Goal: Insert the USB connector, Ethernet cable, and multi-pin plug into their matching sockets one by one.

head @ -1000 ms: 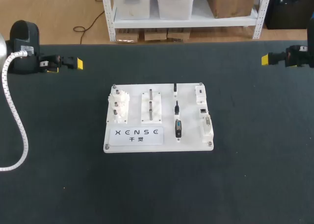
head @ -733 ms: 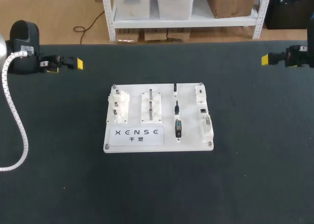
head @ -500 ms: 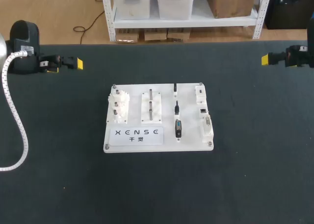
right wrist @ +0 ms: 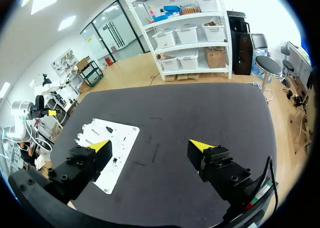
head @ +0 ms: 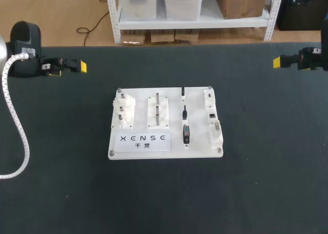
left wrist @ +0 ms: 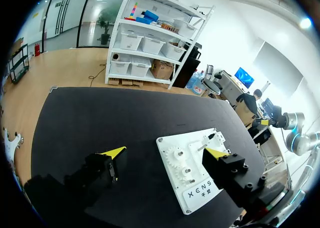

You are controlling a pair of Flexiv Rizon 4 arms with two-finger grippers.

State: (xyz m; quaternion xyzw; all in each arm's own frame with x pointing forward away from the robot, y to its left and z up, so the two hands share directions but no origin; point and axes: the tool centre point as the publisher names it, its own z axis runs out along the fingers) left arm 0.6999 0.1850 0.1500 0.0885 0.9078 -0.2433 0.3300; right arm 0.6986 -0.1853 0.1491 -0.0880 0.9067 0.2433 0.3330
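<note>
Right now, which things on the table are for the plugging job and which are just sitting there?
For the job: white board, three black plugs, white sockets beside them.
Just there: gear block, peg block, label plate.

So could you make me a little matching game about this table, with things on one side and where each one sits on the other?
Things:
1. left claw
2. right claw
3. black multi-pin plug
4. white gears

Places:
A. on the white board, at its left end
B. open and empty, over the far right part of the table
C. lying on the board, just left of the sockets
D. open and empty, over the table's far left part

Pairs: 1-D, 2-B, 3-C, 4-A.
</note>
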